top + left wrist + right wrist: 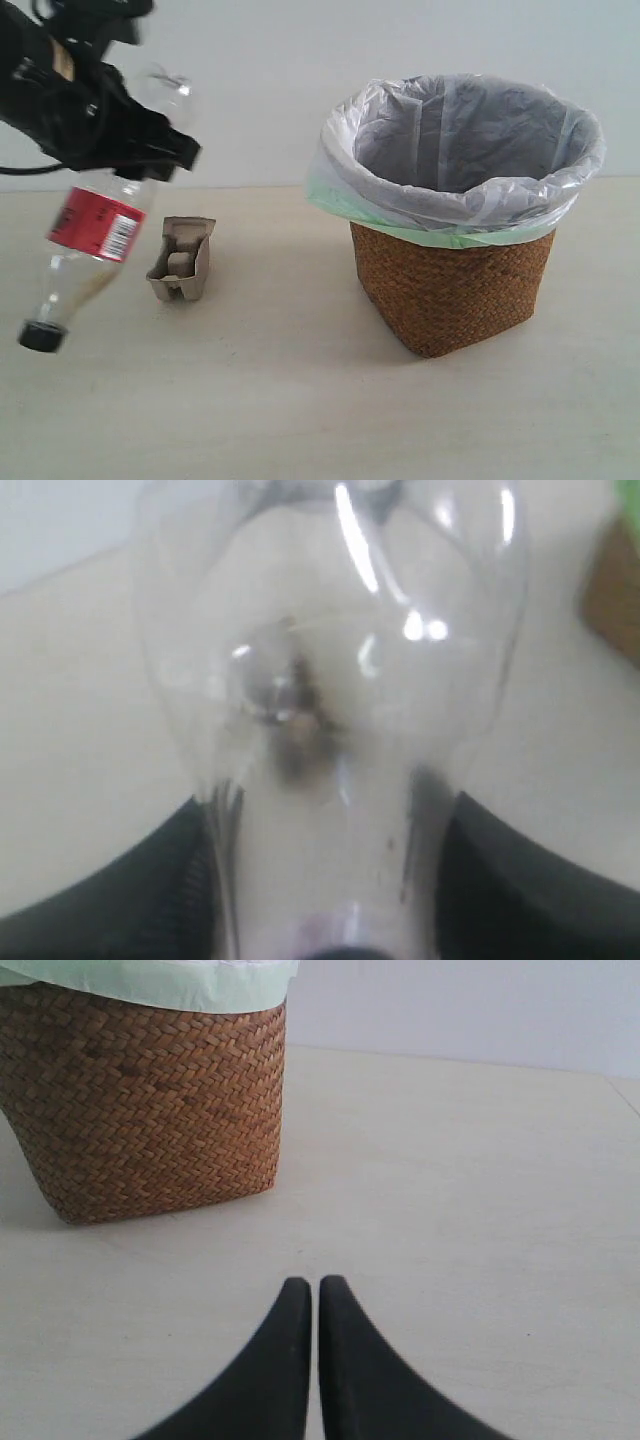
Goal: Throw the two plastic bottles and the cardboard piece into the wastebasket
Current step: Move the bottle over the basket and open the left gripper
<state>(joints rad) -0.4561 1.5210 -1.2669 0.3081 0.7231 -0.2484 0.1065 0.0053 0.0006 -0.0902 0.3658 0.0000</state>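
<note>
cap-down, clear red-labelled plastic bottle (90,235) clamped in left gripper (150,160), likely bound for brown bag-lined wicker wastebasket (450,290); right gripper (315,1305) pinched together, empty.

**Cut off, blurred or hidden**

The left gripper (140,160) is smeared with blur and runs out past the exterior view's top and left edges. It covers the red-label bottle (90,235) just above the label, whose print is too small to read. In the left wrist view that bottle is out of focus and overflows top and bottom, and only dark slivers of the jaws show in the lower corners. The near fold of the bag (460,150) hides the rim of the wastebasket (450,285), which also masks a stretch of the counter's (300,400) far edge. The right wrist view crops the wastebasket's rim and the roots of the right gripper's (315,1295) jaws.
</note>
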